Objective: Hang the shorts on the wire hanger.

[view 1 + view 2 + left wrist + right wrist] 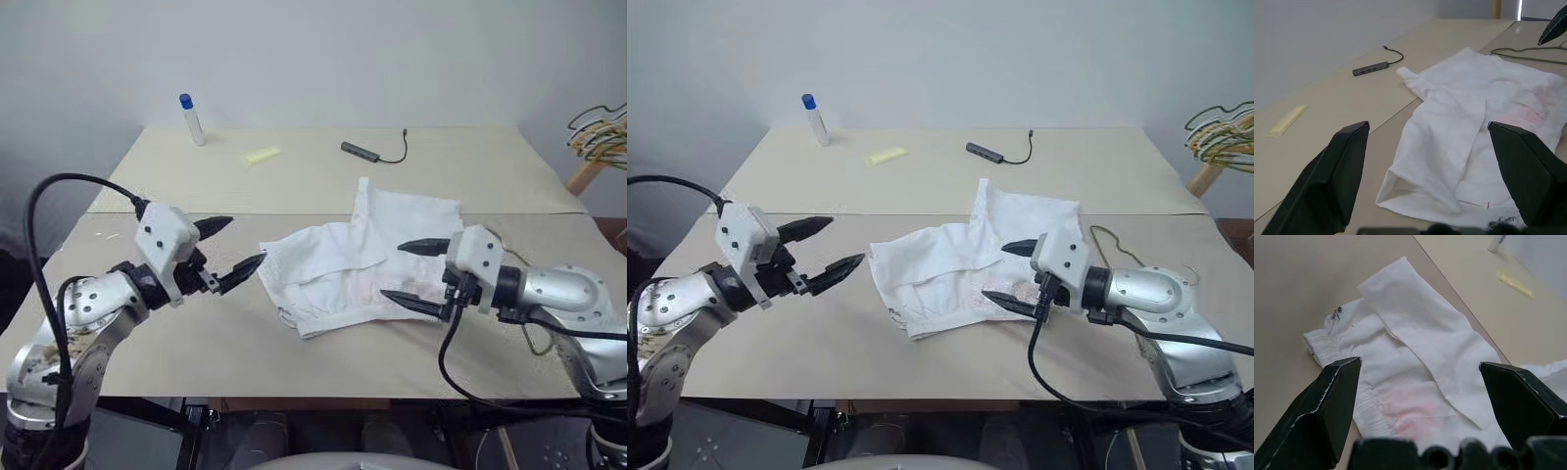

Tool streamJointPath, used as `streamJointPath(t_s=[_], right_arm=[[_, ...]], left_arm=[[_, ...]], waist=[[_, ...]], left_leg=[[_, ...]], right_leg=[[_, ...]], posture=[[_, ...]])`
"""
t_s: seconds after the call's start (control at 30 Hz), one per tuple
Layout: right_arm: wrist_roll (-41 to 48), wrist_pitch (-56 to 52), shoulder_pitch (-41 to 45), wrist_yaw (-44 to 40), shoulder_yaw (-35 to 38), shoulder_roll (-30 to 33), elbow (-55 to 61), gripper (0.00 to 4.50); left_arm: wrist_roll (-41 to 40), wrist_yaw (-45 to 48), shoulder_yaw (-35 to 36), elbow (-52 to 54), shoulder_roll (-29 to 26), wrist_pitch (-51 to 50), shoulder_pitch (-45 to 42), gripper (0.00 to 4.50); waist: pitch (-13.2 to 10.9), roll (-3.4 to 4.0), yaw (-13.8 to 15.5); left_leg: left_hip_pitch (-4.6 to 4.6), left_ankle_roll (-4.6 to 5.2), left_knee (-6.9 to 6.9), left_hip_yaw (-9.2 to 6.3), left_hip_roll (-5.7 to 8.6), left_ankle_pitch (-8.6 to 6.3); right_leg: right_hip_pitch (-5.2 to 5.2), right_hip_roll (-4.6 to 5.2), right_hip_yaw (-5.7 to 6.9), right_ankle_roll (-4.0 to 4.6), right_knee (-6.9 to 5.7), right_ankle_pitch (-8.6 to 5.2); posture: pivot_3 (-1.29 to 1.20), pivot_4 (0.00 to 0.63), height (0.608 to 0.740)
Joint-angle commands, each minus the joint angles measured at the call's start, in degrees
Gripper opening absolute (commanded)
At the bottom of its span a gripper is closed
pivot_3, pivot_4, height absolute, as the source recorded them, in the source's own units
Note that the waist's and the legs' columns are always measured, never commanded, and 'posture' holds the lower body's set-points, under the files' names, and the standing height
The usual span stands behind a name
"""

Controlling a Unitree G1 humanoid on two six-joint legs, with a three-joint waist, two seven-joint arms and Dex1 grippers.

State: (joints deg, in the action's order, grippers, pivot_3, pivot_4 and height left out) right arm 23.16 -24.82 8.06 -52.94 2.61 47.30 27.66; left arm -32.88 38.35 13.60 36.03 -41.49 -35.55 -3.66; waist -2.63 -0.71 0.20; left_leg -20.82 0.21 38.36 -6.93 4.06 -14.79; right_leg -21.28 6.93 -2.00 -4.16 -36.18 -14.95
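White shorts [358,259] (no readable label).

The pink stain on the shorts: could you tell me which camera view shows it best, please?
The right wrist view: the pink stain sits close and central on the shorts. The left wrist view shows it off to one side; the head views show only a faint blush.

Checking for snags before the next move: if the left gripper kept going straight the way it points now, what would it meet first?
Most likely nothing on the table close by: the open left gripper points almost level and would pass over the shorts. Depth is uncertain.
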Motion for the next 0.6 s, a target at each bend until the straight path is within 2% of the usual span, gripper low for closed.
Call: streamJointPath(t_s=[0.03, 0.2, 0.37, 0.47, 0.6], right_arm=[[0.13, 1.96, 0.29, -0.79, 2.22, 1.01, 1.04, 4.49], [-3.06, 3.39, -0.43, -0.98, 0.43, 2.17, 0.81, 4.49], [-9.6, 2.68, -1.72, 1.12, -6.5, 2.22, 4.12, 4.49], [-13.68, -0.05, 0.39, 3.48, -12.93, -0.04, 5.58, 4.49], [-20.76, -8.73, 7.83, 6.3, -27.52, -8.13, 4.56, 4.49]], left_arm=[[-0.14, 3.15, 0.62, -0.78, -1.36, 3.16, -1.29, 4.21], [-0.33, 5.68, 0.0, -1.03, -2.17, 4.5, -1.47, 4.21], [-2.01, 9.63, 0.1, -2.53, -3.16, 5.0, -1.57, 4.21], [-2.2, 10.44, 0.39, -3.39, -3.29, 5.18, -2.02, 4.21], [-2.57, 10.69, 0.15, -4.95, -3.23, 4.83, -3.9, 4.21]], waist=[[0.0, 0.0, -0.17], [0.0, 0.0, -0.84], [0.0, 0.0, -1.06], [0.0, 0.0, -1.46], [0.0, -0.03, -2.49]], left_leg=[[0.01, 0.0, 0.0, 0.03, 0.0, 0.0], [0.02, 0.0, 0.0, 0.15, -0.04, 0.0], [0.02, 0.0, -0.03, 0.37, -0.04, 0.0], [0.02, 0.0, -0.03, 0.48, -0.1, 0.0], [0.15, -0.01, -0.03, 0.56, -0.38, -0.01]], right_leg=[[0.01, 0.0, -0.01, 0.0, -0.01, 0.0], [0.02, -0.02, 0.0, 0.0, 0.0, 0.0], [-0.01, -0.02, -0.01, 0.0, 0.0, 0.0], [-0.03, -0.05, -0.08, 0.0, -0.02, 0.0], [0.01, -0.35, -0.19, -0.02, 0.03, -0.01]], posture=[[-0.07, 0.0, 0.74], [-0.08, 0.0, 0.74], [-0.09, 0.0, 0.74], [-0.11, 0.0, 0.74], [-0.12, 0.0, 0.74]])
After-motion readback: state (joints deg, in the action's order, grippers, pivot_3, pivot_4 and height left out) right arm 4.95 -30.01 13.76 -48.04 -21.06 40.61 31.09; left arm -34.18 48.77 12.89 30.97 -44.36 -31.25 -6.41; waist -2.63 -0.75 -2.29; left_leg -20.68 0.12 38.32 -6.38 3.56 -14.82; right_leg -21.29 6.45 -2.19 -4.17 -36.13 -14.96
